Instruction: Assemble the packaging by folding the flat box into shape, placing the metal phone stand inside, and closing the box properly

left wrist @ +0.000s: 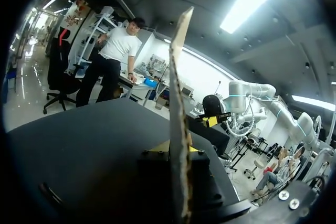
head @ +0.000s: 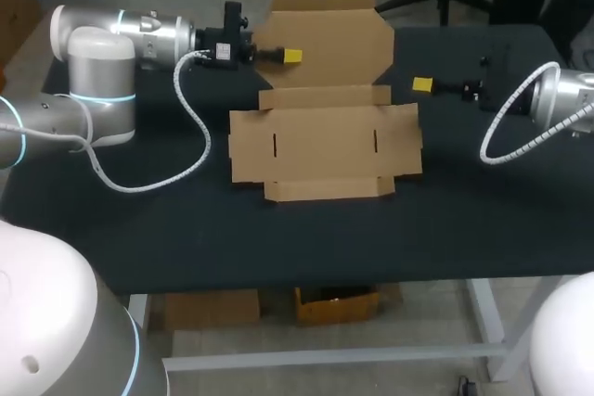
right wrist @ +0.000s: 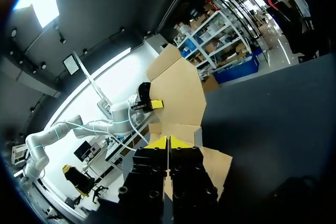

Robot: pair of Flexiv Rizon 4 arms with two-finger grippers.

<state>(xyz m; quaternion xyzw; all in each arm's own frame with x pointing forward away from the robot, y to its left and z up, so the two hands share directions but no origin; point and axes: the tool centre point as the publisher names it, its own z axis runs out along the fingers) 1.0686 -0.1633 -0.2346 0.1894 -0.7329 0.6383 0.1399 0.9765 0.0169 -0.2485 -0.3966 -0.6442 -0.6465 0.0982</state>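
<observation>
A brown cardboard box blank (head: pixel 325 141) is held unfolded over the black table (head: pixel 186 229). Its rear lid panel (head: pixel 325 44) stands raised. My left gripper (head: pixel 291 56) is shut on that panel's left edge; in the left wrist view the panel (left wrist: pixel 178 66) runs edge-on between the fingers of that gripper (left wrist: pixel 176 151). My right gripper (head: pixel 422 84) hovers just off the blank's right rear corner, shut on nothing. In the right wrist view its yellow tips (right wrist: pixel 167 142) meet, with the lid panel (right wrist: pixel 178 93) and the left gripper (right wrist: pixel 156 104) ahead. No phone stand is in view.
The left arm's white coiled cable (head: pixel 190 127) hangs in a loop over the table left of the blank. The right arm's cable (head: pixel 510 132) loops at the right. Bare black tabletop stretches in front of the blank and to both sides.
</observation>
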